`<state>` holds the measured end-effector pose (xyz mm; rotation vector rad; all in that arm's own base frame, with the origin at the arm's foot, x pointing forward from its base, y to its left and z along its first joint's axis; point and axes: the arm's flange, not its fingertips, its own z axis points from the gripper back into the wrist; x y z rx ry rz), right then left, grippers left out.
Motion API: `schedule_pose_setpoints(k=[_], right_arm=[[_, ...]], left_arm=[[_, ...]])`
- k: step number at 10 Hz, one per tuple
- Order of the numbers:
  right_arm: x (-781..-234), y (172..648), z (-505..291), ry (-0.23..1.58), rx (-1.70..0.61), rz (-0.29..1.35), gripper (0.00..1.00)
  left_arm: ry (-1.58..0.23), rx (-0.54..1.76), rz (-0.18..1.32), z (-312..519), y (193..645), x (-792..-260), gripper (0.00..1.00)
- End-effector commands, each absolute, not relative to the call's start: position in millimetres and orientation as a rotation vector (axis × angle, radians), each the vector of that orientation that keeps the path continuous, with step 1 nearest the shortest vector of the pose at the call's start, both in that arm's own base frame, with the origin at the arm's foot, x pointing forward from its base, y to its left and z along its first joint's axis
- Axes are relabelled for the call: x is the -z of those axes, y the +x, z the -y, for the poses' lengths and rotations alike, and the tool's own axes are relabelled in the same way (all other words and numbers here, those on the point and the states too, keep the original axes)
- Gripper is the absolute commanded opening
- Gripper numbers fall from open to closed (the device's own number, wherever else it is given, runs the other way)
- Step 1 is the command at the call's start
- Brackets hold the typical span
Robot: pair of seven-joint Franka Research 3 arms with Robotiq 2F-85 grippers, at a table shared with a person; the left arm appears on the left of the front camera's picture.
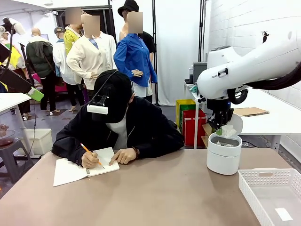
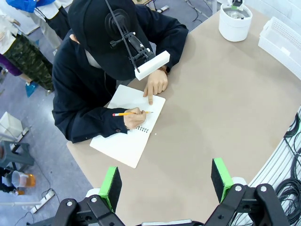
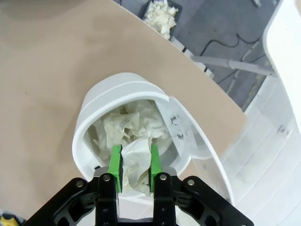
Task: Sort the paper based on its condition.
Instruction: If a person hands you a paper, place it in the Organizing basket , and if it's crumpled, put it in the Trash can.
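Front camera faces the person across the table; both wrist cameras look down; all share the white bin.

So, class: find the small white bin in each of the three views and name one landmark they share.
Front view: white bin at right, under the right gripper.
Left wrist view: top right corner, beside the basket.
Right wrist view: centre, crumpled paper held above it.
Shared landmark: the tan table.
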<state>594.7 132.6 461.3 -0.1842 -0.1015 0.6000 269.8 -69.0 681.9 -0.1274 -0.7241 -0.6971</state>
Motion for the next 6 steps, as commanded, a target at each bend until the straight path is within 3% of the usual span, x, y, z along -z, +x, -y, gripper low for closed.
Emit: schedule_pose_setpoints(k=[1,6], right_arm=[[-462.7,600.5,-137.1,-0.200,-0.619,0.093,0.28],[-457.6,594.7,-141.4,-0.181,-0.614,0.092,0.28]], left_arm=[[-0.123,0.696,0.722,69.3,269.5,-682.1,1.00],[-0.123,0.696,0.722,69.3,269.5,-682.1,1.00]])
